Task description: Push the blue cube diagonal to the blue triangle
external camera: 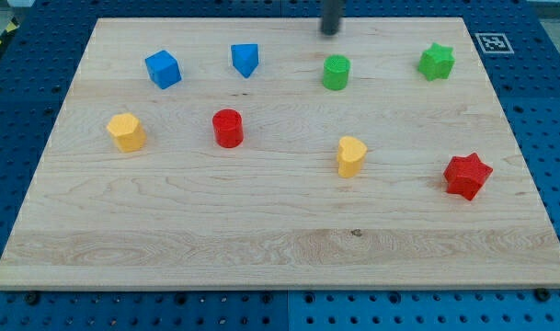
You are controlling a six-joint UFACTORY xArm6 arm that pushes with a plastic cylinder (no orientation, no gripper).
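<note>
The blue cube sits near the board's top left. The blue triangle stands to its right, at about the same height, a block's width or more apart. My tip is at the view's top edge, above the green cylinder and well to the right of both blue blocks, touching none.
A yellow hexagonal block and a red cylinder lie below the blue blocks. A yellow heart, a red star and a green star stand on the right. The wooden board lies on a blue pegboard.
</note>
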